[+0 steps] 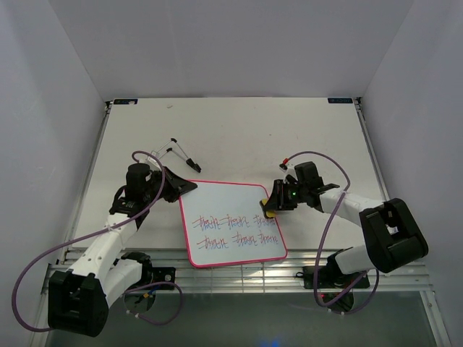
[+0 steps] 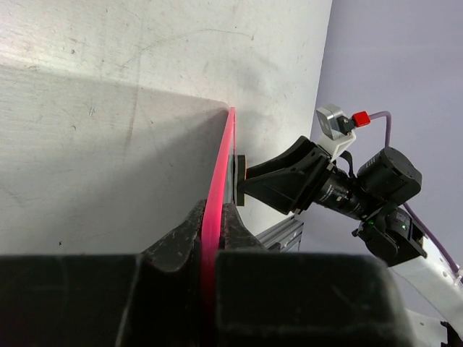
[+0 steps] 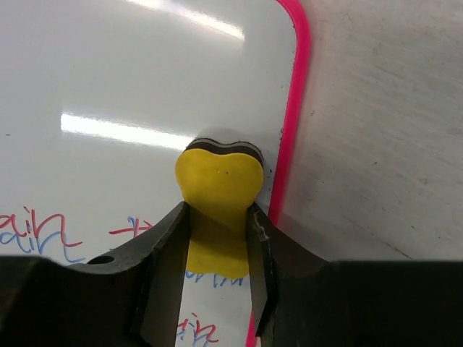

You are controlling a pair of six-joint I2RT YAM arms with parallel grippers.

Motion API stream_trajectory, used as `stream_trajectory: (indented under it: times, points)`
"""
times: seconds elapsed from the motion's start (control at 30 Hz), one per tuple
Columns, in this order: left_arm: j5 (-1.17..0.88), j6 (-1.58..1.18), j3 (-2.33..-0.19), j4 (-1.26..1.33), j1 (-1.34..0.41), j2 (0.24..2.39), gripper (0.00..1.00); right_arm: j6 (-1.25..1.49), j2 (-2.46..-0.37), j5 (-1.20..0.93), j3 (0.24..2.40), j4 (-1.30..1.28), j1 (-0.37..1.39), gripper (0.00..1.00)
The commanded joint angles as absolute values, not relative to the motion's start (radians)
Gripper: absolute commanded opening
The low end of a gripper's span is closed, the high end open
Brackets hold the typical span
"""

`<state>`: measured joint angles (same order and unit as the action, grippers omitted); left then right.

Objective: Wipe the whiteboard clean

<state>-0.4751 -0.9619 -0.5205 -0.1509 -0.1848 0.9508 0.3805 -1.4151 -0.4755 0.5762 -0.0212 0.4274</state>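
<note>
The left gripper [image 1: 182,187] pinched the edge of the pink-rimmed glossy whiteboard [image 1: 230,204]; the right gripper [image 3: 219,224] clamped a yellow foam sponge [image 3: 218,179] on its face.

Overhead camera peers down from behind the arm bases, whole pale grey table [image 1: 217,123] in frame. Left wrist camera sits tight, edge-on to the glossy white pink-rimmed whiteboard [image 2: 219,188], facing the black right arm [image 2: 318,184]. Right wrist camera hovers close above that board's right rim.

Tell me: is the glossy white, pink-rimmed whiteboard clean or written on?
Written on: two rows of red and blue handwriting cross the lower half of the whiteboard; upper half blank.
</note>
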Motion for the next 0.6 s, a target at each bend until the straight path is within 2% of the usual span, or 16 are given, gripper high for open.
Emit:
stream_trajectory:
  times: [0.0,0.1,0.27,0.57]
  points:
    - [-0.204,-0.857,-0.526,-0.192,-0.181,0.948,0.0,0.313,-1.437,-0.432,0.502,-0.233,0.443,0.25]
    - [-0.195,-0.873,-0.52,-0.186,-0.181,0.96,0.0,0.35,-1.393,-0.478,0.515,-0.213,0.471,0.24]
    - [-0.166,-0.914,-0.499,-0.152,-0.183,0.968,0.0,0.429,-1.361,-0.468,0.643,-0.204,0.627,0.24]
    - [-0.117,-0.969,-0.494,-0.086,-0.183,1.02,0.0,0.554,-1.512,-0.385,0.966,-0.164,0.963,0.24]
